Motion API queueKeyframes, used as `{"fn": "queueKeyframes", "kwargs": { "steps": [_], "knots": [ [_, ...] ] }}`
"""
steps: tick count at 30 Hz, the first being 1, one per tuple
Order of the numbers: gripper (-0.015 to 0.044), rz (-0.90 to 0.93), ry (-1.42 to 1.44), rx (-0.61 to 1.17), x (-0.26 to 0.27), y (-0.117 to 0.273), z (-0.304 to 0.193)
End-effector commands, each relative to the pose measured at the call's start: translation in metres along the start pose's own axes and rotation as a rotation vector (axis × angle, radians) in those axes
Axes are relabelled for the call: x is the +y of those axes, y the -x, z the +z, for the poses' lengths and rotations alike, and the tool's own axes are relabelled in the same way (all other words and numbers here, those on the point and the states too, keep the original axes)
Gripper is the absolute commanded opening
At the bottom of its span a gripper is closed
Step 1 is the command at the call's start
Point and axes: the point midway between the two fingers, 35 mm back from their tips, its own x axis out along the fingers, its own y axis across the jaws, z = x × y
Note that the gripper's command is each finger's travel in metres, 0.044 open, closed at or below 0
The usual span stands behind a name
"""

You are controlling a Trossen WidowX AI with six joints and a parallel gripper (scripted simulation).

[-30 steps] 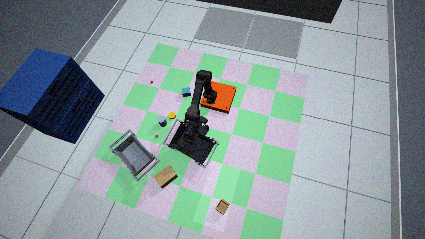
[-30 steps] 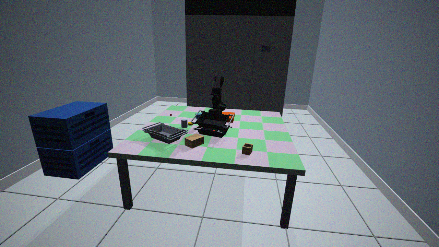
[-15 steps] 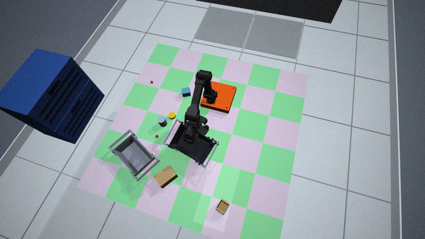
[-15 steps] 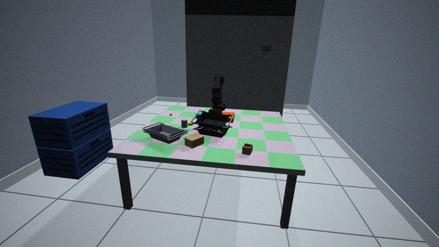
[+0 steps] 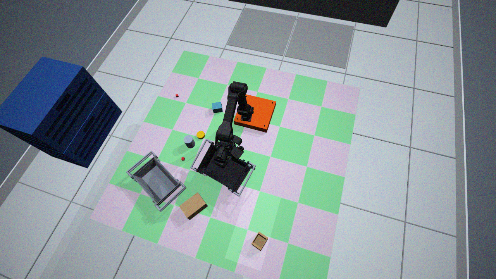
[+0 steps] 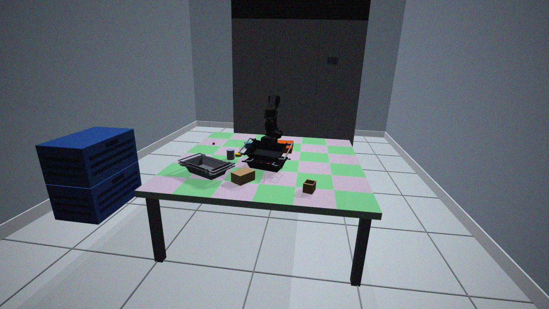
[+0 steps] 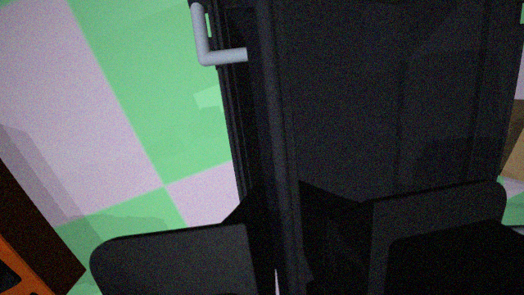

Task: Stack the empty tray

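My gripper is shut on the back long wall of the empty black tray. That tray is held over the loaded black tray, with its own grey bars out at its ends. A little red of the load shows between the trays in the exterior view. In the wrist view a grey bar of the lower tray bends in and passes under the held tray. The other lower bar is mostly hidden. Whether the held tray touches the bars, and is quite level, I cannot tell.
A grey tray with bars stands to the left. A wooden block and a small open box are in front. A grey cylinder, yellow disc and blue block stand behind-left.
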Motion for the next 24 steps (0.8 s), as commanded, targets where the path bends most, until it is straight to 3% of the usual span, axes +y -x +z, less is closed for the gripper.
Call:
{"fn": "queueKeyframes", "kwargs": {
  "steps": [1, 24],
  "knots": [
    [0.0, 0.024, -0.003, -0.001, 0.0046, -0.005, 0.0001],
    [0.0, 0.015, -0.002, 0.0, 0.0048, -0.0073, 0.0001]
  ]
}}
